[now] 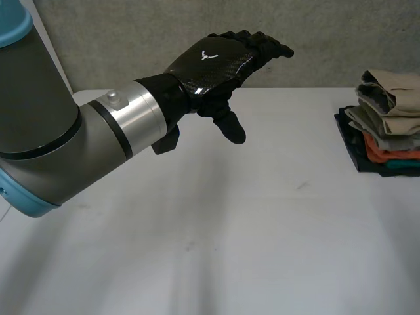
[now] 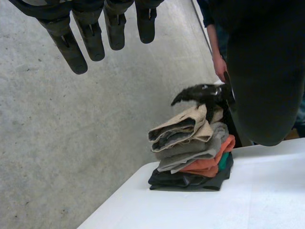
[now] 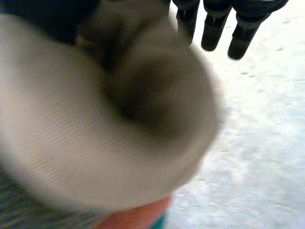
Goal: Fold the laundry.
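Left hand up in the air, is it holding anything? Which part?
Nothing. The left hand hangs above the table with its fingers straight and nothing between them.

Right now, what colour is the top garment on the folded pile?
Beige. The top garment shows best in the left wrist view.

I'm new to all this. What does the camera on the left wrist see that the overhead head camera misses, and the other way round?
The left wrist view gives you the right hand moving at the top of the stack of folded clothes, and a person's forearm behind that stack. The head view gives you the grey left arm and the back of the left hand, held open above the white table. Both share the stack, the table and the left hand's straight fingers.
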{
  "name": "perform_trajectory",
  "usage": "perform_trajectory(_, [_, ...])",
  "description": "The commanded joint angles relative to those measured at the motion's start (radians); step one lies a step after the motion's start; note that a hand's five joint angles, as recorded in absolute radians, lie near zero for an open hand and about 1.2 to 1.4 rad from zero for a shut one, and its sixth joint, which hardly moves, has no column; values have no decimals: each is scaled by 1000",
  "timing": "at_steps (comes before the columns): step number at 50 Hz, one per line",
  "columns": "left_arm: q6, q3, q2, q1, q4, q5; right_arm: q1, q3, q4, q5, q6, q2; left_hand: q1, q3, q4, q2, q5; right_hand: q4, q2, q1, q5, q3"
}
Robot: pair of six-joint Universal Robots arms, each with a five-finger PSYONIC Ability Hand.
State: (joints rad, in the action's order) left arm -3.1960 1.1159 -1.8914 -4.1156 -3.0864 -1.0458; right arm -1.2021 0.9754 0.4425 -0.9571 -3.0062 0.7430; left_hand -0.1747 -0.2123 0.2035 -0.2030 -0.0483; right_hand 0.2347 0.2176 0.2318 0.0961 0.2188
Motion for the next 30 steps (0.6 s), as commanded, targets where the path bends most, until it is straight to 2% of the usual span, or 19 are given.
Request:
perform_trajectory(1, [4,-2,11,11,0,0,9,135,-16,-215,12,240,-21,16,-8,7,27,-60,-43,-57,-96,-44])
perform_trajectory(6, [4,-1,17,29,2,0,44,198,-125,-229,35,372,-21,16,-8,7,27,-60,-43,-57,-96,-44])
perform_trajectory(9, [5,2,17,37,3,0,116,184,-276,-245,108,440,-21,16,-8,7,27,-60,-43,-57,-96,-44])
perform_trajectory(12, [5,10,21,40,0,0,180,131,-399,-304,243,475,-21,16,-8,7,27,-60,-43,-57,-96,-44])
perform_trajectory(13, [5,10,24,40,0,0,185,114,-415,-330,280,478,-21,16,-8,7,27,-60,-43,-57,-96,-44])
perform_trajectory(16, [7,-5,40,41,-9,-2,184,52,-380,-481,391,481,-18,19,-11,10,30,-60,-43,-57,-96,-44])
perform_trajectory(18, [10,-14,47,41,-21,-8,156,49,-282,-563,392,486,-18,19,-11,10,30,-60,-43,-57,-96,-44])
perform_trajectory(19, [11,-22,52,40,-29,-16,133,57,-239,-577,386,489,-18,19,-11,10,30,-60,-43,-57,-96,-44])
perform_trajectory(23, [45,-63,75,34,-74,-106,-26,160,-22,-551,342,579,-21,16,-8,7,27,-60,-43,-57,-96,-44])
perform_trajectory(24, [63,-74,89,29,-89,-158,-49,190,13,-539,331,604,-21,16,-8,7,27,-60,-43,-57,-96,-44])
perform_trajectory(27, [84,-83,109,15,-107,-242,-141,325,134,-467,279,688,-21,16,-8,7,27,-60,-43,-57,-96,-44])
perform_trajectory(28, [82,-80,123,-6,-113,-300,-157,351,149,-451,267,699,-21,16,-8,7,27,-60,-43,-57,-96,-44])
perform_trajectory(30, [76,-71,132,-34,-115,-358,-223,426,177,-398,216,723,-18,19,-11,10,30,-60,-43,-57,-96,-44])
